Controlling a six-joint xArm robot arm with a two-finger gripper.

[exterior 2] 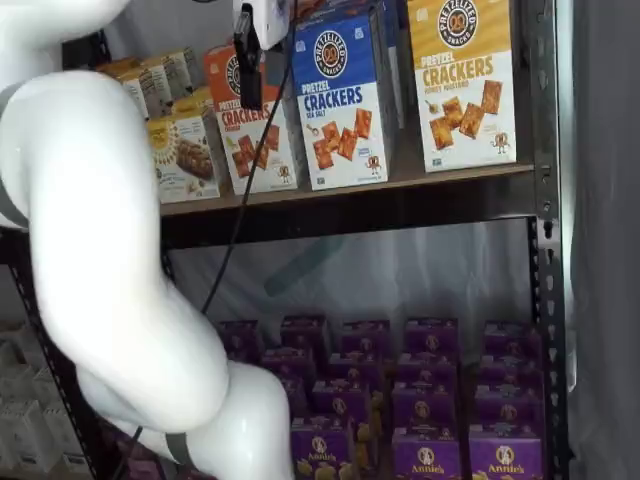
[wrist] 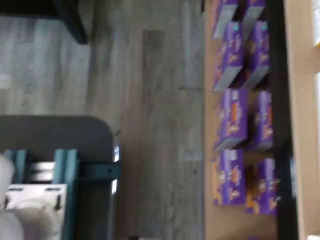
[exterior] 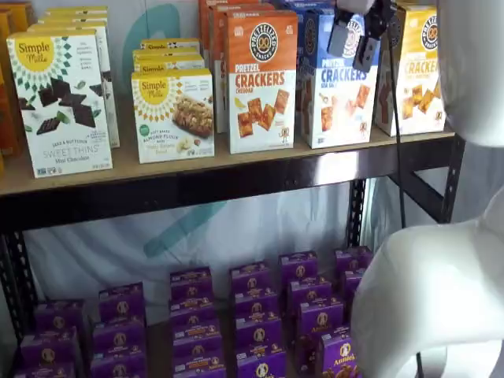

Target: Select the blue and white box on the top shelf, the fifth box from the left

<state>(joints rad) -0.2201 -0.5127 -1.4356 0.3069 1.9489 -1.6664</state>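
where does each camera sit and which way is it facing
Wrist view: on the arm, looking down at grey floor and the purple boxes; only its dark mount with teal brackets shows.
Shelf view: in front, facing the top shelf; end effector before the blue and white box.
Shelf view: in front, off to one side; white arm, end effector.
Both shelf views share the blue and white box.

Arm (exterior 2: 110,270) is seen as smooth glossy white rounded segments, grey band at a joint. Gripper (exterior: 353,39): white body, two black fingers (exterior: 340,38). Thin black cable (exterior: 396,142) is seen beside it.
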